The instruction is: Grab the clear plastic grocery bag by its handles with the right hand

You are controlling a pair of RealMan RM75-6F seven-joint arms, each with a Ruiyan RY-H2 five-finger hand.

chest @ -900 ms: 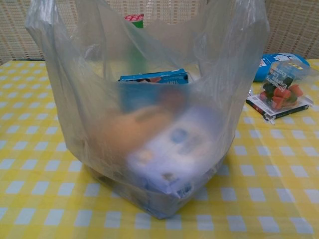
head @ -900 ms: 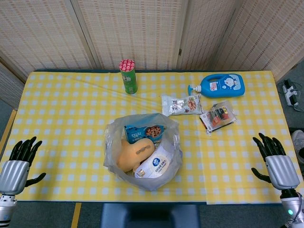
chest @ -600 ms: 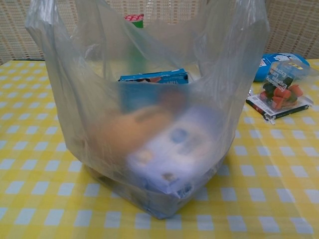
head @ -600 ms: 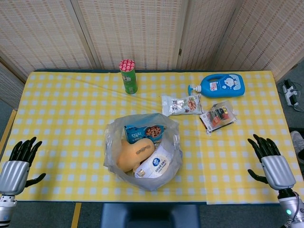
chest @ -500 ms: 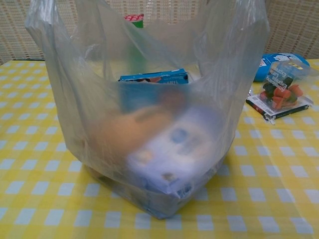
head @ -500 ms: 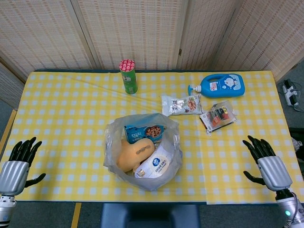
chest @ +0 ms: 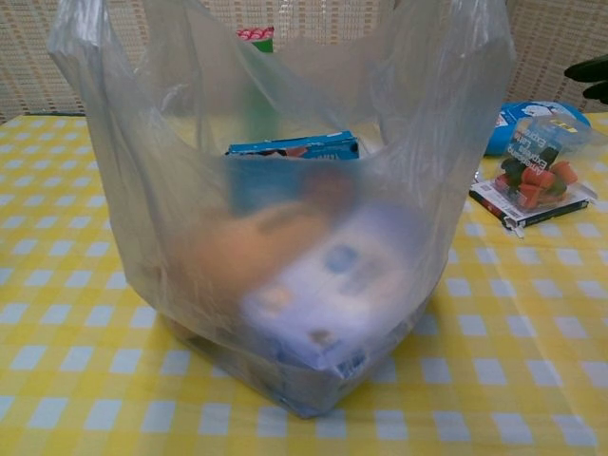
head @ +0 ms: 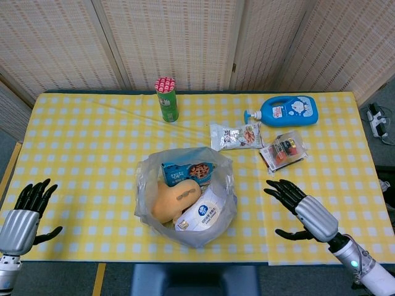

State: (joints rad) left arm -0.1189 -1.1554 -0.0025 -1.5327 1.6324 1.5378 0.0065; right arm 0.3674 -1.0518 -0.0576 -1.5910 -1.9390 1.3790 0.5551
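Observation:
The clear plastic grocery bag point(head: 185, 197) stands open near the table's front middle, holding a blue cookie box, an orange-tan item and a white pouch. In the chest view the bag point(chest: 285, 218) fills the frame, its handles rising at the top corners. My right hand point(head: 301, 209) hovers to the right of the bag, fingers spread and pointing toward it, holding nothing, a clear gap from the plastic. Its dark fingertips point(chest: 591, 76) show at the right edge of the chest view. My left hand point(head: 24, 213) stays at the front left corner, fingers apart and empty.
A green can with a red-dotted lid point(head: 166, 98) stands at the back. A blue soap bottle point(head: 290, 111), a silver snack packet point(head: 236, 135) and a clear-wrapped packet point(head: 284, 150) lie at the back right, beyond my right hand. The yellow checked tablecloth point(head: 86, 154) covers the table.
My right hand has swung left from the table's right edge toward the bag and turned its fingers to point at it. Its fingertips now show in the chest view. The left hand barely moved.

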